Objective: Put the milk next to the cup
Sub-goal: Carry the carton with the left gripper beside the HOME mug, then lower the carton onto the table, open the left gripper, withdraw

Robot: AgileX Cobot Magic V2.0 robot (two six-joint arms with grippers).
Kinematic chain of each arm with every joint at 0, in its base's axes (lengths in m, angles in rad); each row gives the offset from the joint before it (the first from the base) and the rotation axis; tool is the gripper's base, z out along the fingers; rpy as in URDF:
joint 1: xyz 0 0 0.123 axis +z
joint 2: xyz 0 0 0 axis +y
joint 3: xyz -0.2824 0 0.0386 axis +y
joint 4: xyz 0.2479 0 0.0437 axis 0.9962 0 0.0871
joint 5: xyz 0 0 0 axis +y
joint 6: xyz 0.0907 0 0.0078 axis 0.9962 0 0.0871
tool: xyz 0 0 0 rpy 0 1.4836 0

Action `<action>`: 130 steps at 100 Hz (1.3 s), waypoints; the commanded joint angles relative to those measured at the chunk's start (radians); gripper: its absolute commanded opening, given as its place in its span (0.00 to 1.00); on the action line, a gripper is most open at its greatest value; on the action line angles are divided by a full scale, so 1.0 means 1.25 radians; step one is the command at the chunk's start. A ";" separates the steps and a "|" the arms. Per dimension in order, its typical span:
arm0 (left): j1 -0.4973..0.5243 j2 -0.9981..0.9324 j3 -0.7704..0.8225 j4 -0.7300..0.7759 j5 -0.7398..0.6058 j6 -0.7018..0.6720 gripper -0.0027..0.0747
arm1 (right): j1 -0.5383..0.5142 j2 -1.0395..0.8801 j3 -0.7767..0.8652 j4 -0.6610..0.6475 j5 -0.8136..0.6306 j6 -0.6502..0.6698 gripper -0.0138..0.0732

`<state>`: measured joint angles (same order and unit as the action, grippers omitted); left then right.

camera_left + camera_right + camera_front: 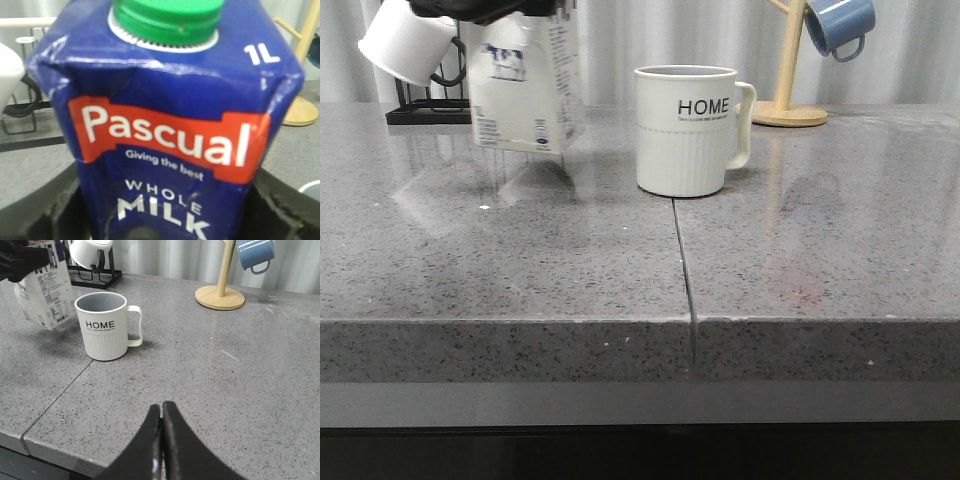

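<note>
The milk (525,90) is a cream-white and blue carton with a green cap. It hangs slightly tilted a little above the counter, to the left of the cup and apart from it. My left gripper (480,8) is shut on its top. The left wrist view shows the blue "WHOLE MILK" face (165,125) filling the space between my left gripper's (165,227) black fingers. The cup (685,130) is a ribbed cream mug reading "HOME", upright with its handle to the right. My right gripper (161,412) is shut and empty, over bare counter in front of the cup (102,332).
A black rack (425,112) with a white mug (405,45) stands behind the carton. A wooden mug tree (788,70) holding a blue mug (840,25) stands at the back right. A seam (682,260) runs through the grey counter from the cup to the front edge.
</note>
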<state>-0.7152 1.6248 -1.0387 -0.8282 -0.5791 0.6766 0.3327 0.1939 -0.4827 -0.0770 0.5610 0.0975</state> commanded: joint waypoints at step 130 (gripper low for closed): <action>-0.049 0.017 -0.028 -0.031 -0.018 0.002 0.91 | 0.000 0.008 -0.021 -0.003 -0.058 -0.003 0.08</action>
<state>-0.7671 1.7107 -1.0654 -0.8864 -0.5406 0.6823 0.3327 0.1939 -0.4827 -0.0770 0.5610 0.0975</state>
